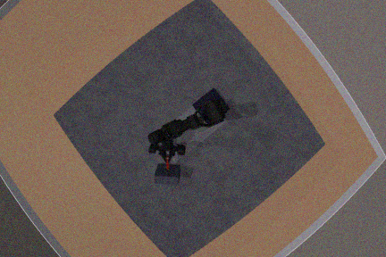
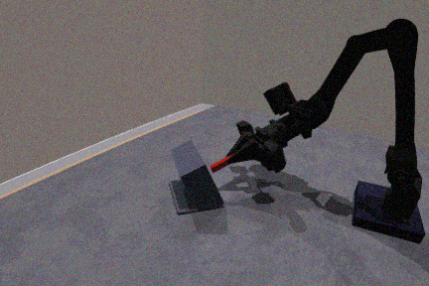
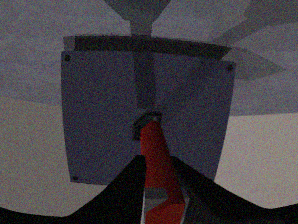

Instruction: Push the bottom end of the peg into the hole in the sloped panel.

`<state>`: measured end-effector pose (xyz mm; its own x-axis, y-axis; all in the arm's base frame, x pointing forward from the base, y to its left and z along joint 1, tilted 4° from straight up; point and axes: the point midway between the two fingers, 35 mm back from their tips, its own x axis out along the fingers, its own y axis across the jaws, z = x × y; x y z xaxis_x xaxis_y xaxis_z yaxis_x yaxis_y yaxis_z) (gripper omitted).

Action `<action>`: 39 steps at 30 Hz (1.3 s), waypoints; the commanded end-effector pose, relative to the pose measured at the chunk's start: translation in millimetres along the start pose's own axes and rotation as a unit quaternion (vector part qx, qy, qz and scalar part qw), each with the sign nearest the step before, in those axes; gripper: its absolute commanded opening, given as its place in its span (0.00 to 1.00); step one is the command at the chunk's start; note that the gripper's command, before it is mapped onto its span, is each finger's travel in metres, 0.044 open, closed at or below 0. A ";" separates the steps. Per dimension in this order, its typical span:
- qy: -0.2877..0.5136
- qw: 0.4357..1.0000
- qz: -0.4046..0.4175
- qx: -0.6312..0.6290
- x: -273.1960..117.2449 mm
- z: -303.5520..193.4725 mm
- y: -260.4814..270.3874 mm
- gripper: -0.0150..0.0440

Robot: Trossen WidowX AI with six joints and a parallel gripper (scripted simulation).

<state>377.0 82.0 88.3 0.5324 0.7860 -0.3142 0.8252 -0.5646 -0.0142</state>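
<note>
My gripper (image 1: 167, 158) (image 2: 231, 156) (image 3: 154, 163) is shut on the red peg (image 1: 167, 165) (image 2: 219, 164) (image 3: 159, 172). The peg shows flat sides and points out of the fingers, down toward the sloped panel (image 1: 167, 175) (image 2: 203, 188) (image 3: 100, 100). In the wrist view the peg's far end overlaps the lower right part of the dark hole (image 3: 138, 128), whose upper and left edges show. In the exterior view the peg's end is close to the panel, with most of its protruding length outside. Whether the end touches the face or the hole's rim cannot be told.
The panel's base plate (image 2: 177, 201) lies on the grey table surface (image 1: 121, 89) (image 2: 110, 238). The arm's base (image 1: 211, 100) (image 2: 373, 215) stands behind the gripper. Dark screw heads sit near the panel's corners. Arm shadows fall across the panel and table.
</note>
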 end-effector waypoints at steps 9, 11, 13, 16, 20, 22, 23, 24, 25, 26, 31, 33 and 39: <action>0.002 1.000 0.002 -0.003 1.7 -4.6 3.0 0.25; 0.002 1.000 0.002 -0.003 2.5 -4.4 2.7 0.25; 0.002 1.000 0.002 -0.003 3.0 -4.3 2.5 0.25; 0.002 1.000 0.002 -0.003 3.6 -4.3 2.5 0.25; 0.002 1.000 0.002 -0.003 4.5 -4.2 2.6 0.25; 0.002 1.000 0.002 -0.003 4.8 -4.2 2.7 0.25; 0.002 1.000 0.002 -0.003 4.9 -4.2 2.7 0.25; 0.002 1.000 0.002 -0.003 5.1 -4.2 2.7 0.25; 0.002 1.000 0.002 -0.003 5.2 -4.2 2.7 0.25; 0.002 1.000 0.002 -0.003 5.4 -4.2 2.8 0.25; 0.002 1.000 0.002 -0.003 6.0 -4.3 2.9 0.25; 0.002 1.000 0.002 -0.003 6.4 -4.3 2.8 0.25; 0.002 1.000 0.002 -0.003 7.4 -4.4 2.8 0.25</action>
<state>380.9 87.4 87.7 0.5305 0.7874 -0.3140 0.8264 -0.5629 -0.0155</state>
